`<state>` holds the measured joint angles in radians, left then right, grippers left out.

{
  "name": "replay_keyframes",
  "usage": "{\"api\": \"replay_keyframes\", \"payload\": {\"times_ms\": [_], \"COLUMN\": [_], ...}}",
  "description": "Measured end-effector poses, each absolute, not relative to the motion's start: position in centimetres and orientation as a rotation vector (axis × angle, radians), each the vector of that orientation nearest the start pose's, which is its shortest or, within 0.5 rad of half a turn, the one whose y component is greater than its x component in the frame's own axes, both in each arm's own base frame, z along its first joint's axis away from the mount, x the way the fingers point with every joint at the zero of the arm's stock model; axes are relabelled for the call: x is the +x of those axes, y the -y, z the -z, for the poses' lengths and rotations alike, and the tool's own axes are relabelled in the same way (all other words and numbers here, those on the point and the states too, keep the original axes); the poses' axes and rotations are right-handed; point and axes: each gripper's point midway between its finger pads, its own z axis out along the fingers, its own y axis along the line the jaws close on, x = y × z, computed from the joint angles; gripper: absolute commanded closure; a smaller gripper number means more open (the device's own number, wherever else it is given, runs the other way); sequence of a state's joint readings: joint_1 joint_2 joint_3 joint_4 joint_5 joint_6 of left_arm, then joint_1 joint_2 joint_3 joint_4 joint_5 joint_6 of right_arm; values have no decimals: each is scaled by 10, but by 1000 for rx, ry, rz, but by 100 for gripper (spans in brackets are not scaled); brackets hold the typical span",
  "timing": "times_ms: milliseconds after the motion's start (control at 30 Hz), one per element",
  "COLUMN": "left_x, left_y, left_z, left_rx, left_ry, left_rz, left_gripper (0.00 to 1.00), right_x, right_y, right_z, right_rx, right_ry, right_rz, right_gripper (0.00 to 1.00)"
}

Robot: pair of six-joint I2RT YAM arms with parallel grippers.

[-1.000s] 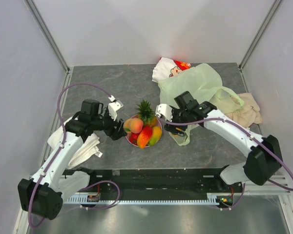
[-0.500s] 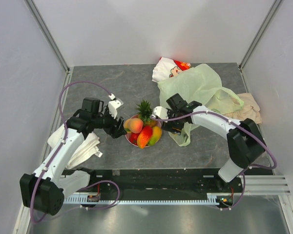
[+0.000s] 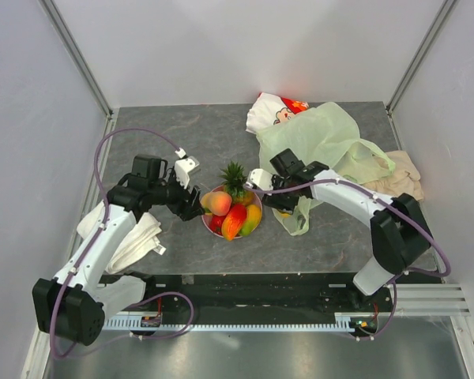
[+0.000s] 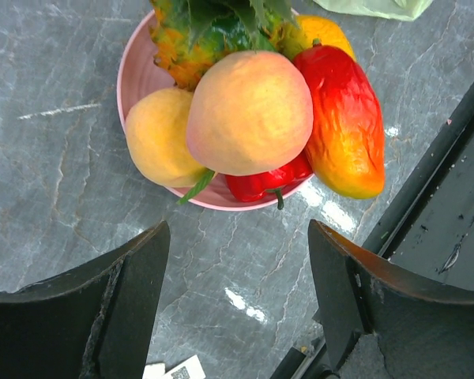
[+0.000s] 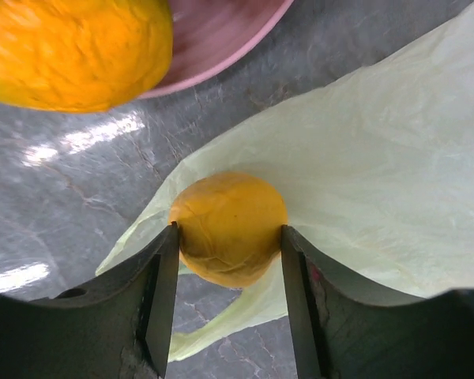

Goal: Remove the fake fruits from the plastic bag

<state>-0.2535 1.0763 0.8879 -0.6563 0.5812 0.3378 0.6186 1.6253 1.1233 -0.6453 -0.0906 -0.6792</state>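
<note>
So the pink plate (image 4: 134, 63) is a colour riot: an orange-pink peach (image 4: 251, 110), a mango (image 4: 344, 118) fading from glossy red to yellow-orange, a bright red pepper (image 4: 261, 183), and a pineapple (image 4: 193, 35) with orange-yellow skin and dark green leaves, all on a grey table (image 4: 55, 181) with pale marble veins. At 3 o'clock from the plate, the plastic bag (image 5: 379, 181) is a see-through pale green with a deep yellow-orange orange (image 5: 229, 227) against it. At the bag's 11 o'clock there's a white pouch (image 3: 270, 114) with red cartoon print, and at its 4 o'clock a beige cloth (image 3: 401, 180).
</note>
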Motion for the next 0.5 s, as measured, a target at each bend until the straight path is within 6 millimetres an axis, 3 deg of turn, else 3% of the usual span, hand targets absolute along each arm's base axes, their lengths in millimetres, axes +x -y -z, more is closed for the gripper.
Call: {"api": "replay_keyframes", "payload": {"times_ms": [267,367,500], "left_x": [245,258,273], "left_y": [150,150,148], "left_z": [-169,-176,-186], "left_rx": [932,933,929], "left_ry": [-2187,-2197,-2200], "left_rz": [659,641,601], "left_gripper": [23,23,23], "right_x": [300,295,294], "right_y": [-241,-255,-264], "right_z": [-152,-155,-139], "right_rx": [-1530,-1510,-1467], "right_ry": [-1960,-1938,-1998], "right_rz": [-362,-496,-636], "right_gripper": [58,58,58]}}
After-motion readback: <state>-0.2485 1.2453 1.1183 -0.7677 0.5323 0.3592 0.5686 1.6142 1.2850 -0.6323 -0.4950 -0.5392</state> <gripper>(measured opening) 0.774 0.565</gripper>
